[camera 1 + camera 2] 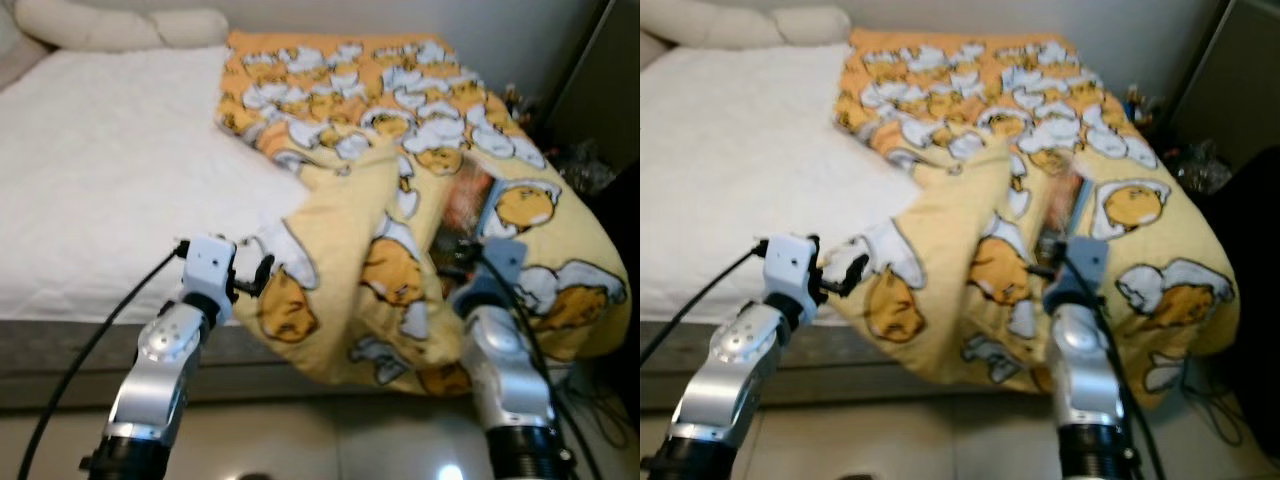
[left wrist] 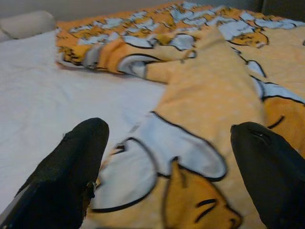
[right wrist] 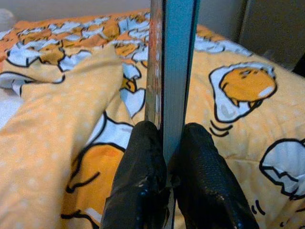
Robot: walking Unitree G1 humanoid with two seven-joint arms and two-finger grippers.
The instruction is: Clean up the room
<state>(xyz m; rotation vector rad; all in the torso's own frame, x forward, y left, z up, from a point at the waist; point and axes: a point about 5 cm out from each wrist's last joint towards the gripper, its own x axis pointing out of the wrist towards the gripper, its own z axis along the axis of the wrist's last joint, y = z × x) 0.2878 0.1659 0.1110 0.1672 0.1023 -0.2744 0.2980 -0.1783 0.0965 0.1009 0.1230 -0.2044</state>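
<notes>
Near left, the left end effector [image 1: 262, 277] hangs with fingers apart over the yellow egg-print blanket [image 1: 420, 150]'s folded edge, just passing over it; right end effector [image 3: 164, 157] is clamped on a thin teal book [image 3: 172, 62], edge-up above the blanket; beyond, the white bed [image 1: 100, 170].

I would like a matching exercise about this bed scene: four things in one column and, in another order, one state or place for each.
Things:
1. left gripper
2. right gripper
3. book
4. pillow

States or places:
A. stands on edge between two black fingers
B. lies at the head of the bed
C. open, at the edge of the yellow blanket
D. shut on a thin thing

Pairs: 1-C, 2-D, 3-A, 4-B
</notes>
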